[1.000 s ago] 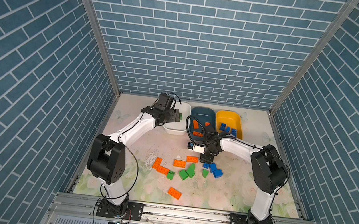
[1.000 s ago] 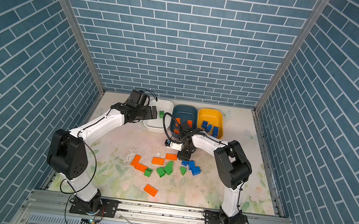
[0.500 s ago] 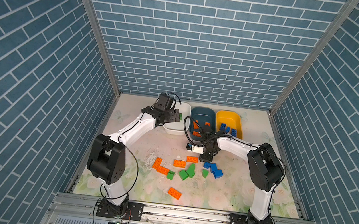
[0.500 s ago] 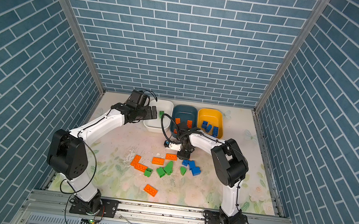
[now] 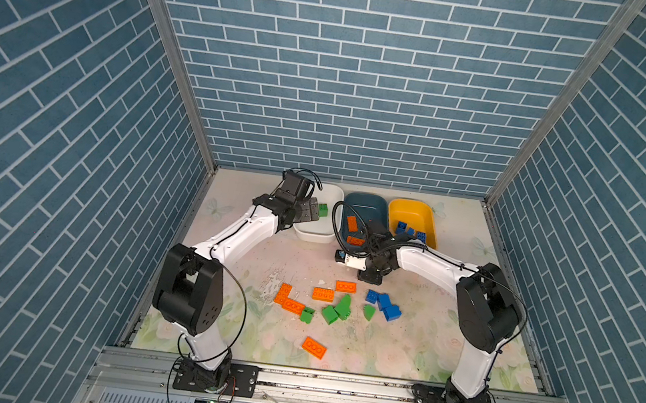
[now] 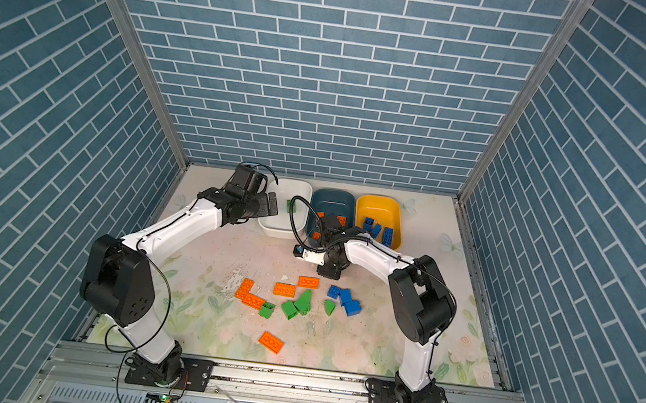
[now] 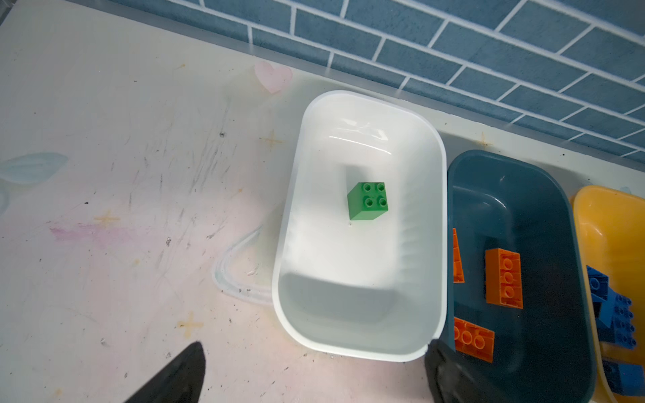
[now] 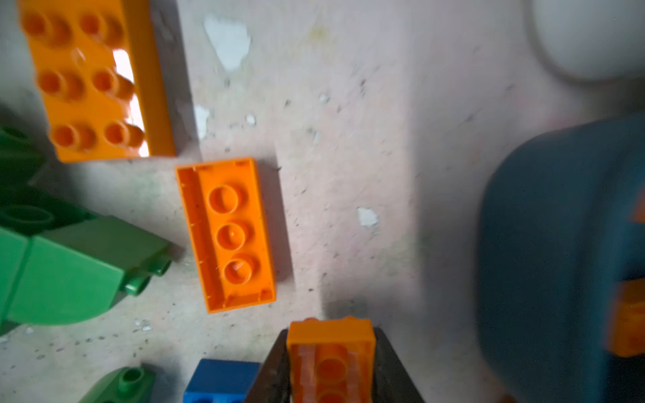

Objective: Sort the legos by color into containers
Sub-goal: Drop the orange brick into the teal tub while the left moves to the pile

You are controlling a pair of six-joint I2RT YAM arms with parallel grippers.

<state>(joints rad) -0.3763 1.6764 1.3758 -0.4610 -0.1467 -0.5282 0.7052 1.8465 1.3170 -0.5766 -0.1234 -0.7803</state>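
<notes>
Right gripper (image 8: 331, 350) first: pinches a small orange brick (image 8: 331, 366) between dark fingers (image 8: 275, 370), pressed against both long sides, hollow underside toward the wrist camera; holds it just in front of the teal tub (image 8: 544, 244), on the side away from the back wall; cannot tell whether the brick rests on the table (image 8: 349, 139) or hangs clear of it.

Left gripper (image 7: 314, 345) next: spread wide, nothing between the fingertips (image 7: 181, 373); hovers over the front end of the white tub (image 7: 303, 139), which sits just beside the teal tub (image 7: 523, 195); leaves a single green block (image 7: 368, 201) lying studs-up in that white tub, well clear of both fingers.

Beyond the teal tub (image 5: 367, 206) on its other side: the yellow tub (image 5: 412, 209), with blue blocks (image 5: 409, 232) inside; farther in front of the teal tub, toward the arm bases: loose orange plates (image 5: 322, 293), green blocks (image 5: 329, 314) and blue bricks (image 5: 383, 301) scattered on the table (image 5: 264, 254).

Between views: shows the clamped brick only from the right wrist; hides it in both top views under the right gripper (image 5: 370, 277) (image 6: 329, 272). Shows orange plates (image 7: 504, 279) inside the teal tub most plainly from the left wrist, partly covered by cable in the top views. Shows an overturned orange plate (image 8: 227, 233) close to the held brick from the right wrist and in both top views.
</notes>
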